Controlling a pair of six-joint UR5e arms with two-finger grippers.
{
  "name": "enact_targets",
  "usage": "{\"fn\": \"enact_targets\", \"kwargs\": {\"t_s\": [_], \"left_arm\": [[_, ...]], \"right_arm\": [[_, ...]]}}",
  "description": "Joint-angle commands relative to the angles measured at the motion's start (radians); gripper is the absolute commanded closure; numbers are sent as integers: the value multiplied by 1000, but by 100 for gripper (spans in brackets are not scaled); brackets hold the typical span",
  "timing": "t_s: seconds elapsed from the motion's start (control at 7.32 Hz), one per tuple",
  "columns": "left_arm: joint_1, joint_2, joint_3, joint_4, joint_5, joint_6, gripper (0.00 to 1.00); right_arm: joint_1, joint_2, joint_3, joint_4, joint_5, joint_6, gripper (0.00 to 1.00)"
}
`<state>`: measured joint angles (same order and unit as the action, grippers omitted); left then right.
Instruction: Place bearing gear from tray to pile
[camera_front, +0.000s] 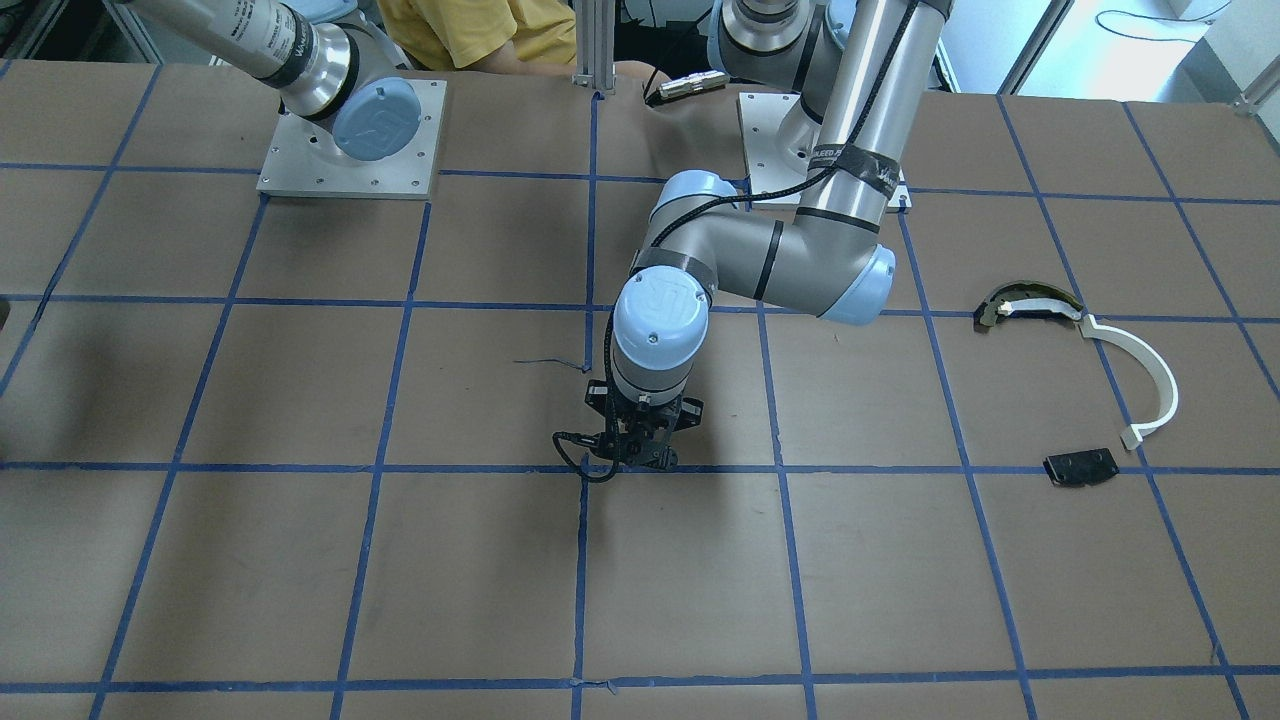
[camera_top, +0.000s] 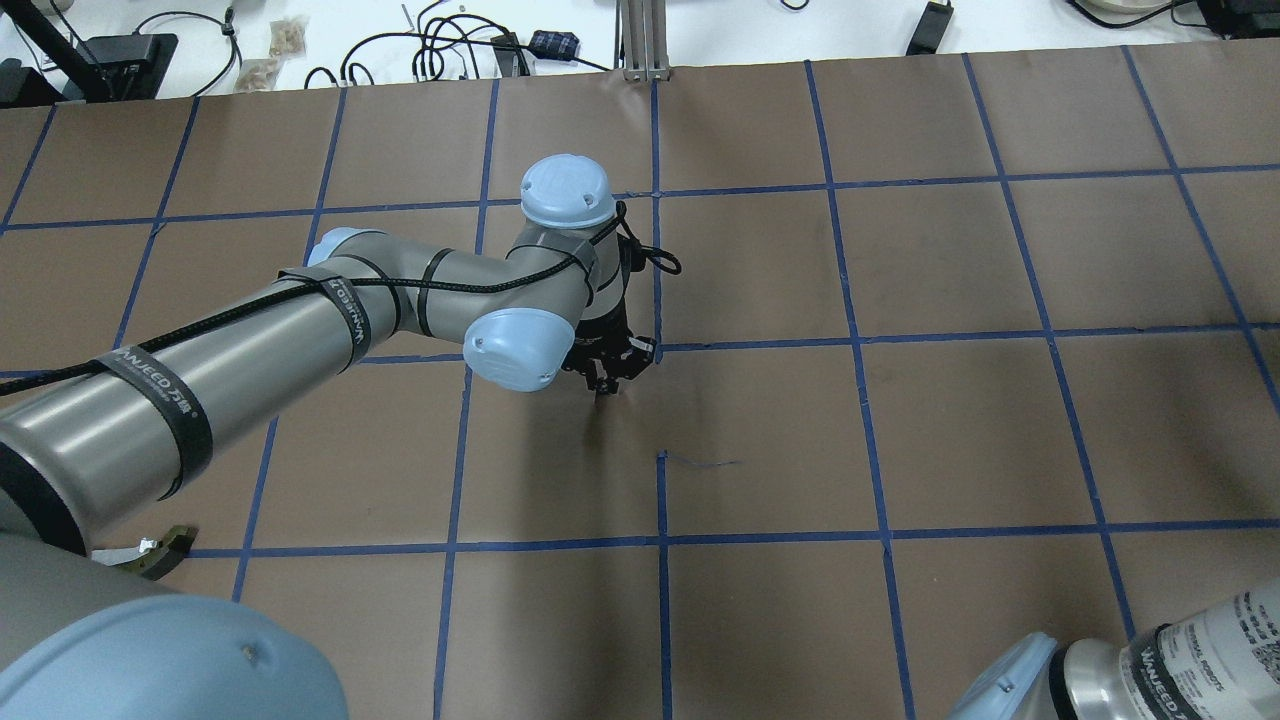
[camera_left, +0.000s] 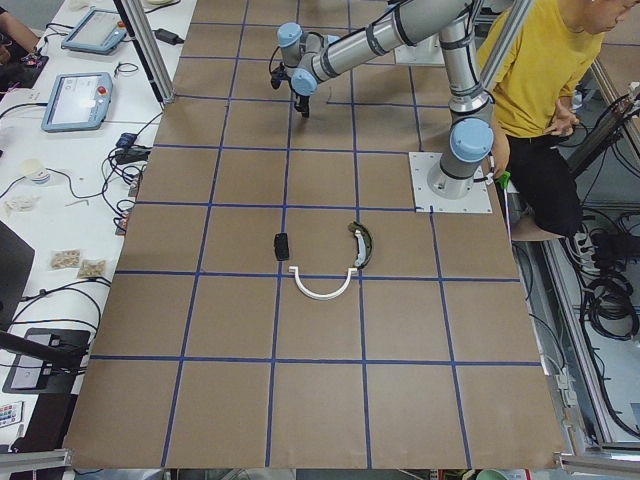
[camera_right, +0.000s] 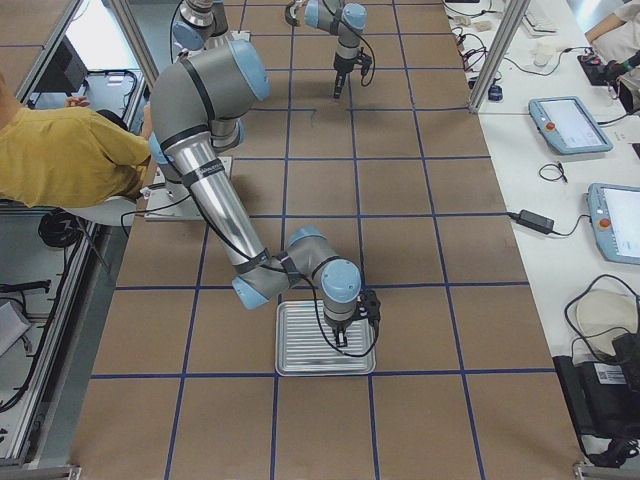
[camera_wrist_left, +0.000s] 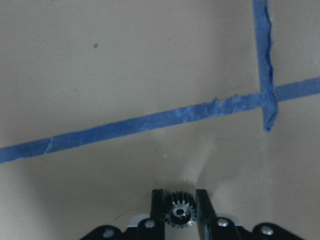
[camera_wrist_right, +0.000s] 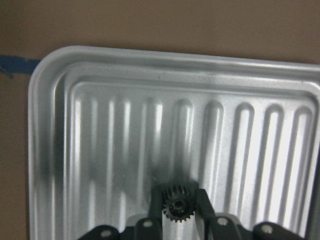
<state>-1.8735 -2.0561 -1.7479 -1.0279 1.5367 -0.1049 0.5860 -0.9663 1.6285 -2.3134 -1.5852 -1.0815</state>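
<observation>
My left gripper (camera_wrist_left: 179, 196) is shut on a small dark bearing gear (camera_wrist_left: 179, 216) and holds it just above the brown table near a blue tape crossing, at the table's middle (camera_front: 640, 455). My right gripper (camera_wrist_right: 176, 192) is shut on a second bearing gear (camera_wrist_right: 176, 206) and hangs low over the ribbed metal tray (camera_wrist_right: 125, 130), as the exterior right view (camera_right: 342, 335) also shows. The pile lies well off to the left arm's side: a white curved arc (camera_front: 1140, 375), a dark olive-edged curved piece (camera_front: 1025, 303) and a flat black plate (camera_front: 1080, 467).
The tray (camera_right: 300, 370) sits near the table's end on my right. The table is brown paper with a blue tape grid. A person in a yellow shirt (camera_left: 540, 70) sits behind the robot bases. Cables and tablets line the far edge.
</observation>
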Motion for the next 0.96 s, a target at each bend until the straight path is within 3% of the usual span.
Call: {"fn": "enact_targets", "kwargs": {"t_s": [0.0,0.41,0.68,0.82], "left_arm": [[69,46,37,-31,63,4,100],[351,111,113,-125,92,66,100],[564,129,91,-129,138,317,100],[688,129,84,-133,143,458,100]], "right_arm": [[0,-9,-1,8,-4,9,89],[102,-162,40,37,10,61,94],[312,-315,211,37,8,281,95],[486,-389,276,39,-4,433,95]]}}
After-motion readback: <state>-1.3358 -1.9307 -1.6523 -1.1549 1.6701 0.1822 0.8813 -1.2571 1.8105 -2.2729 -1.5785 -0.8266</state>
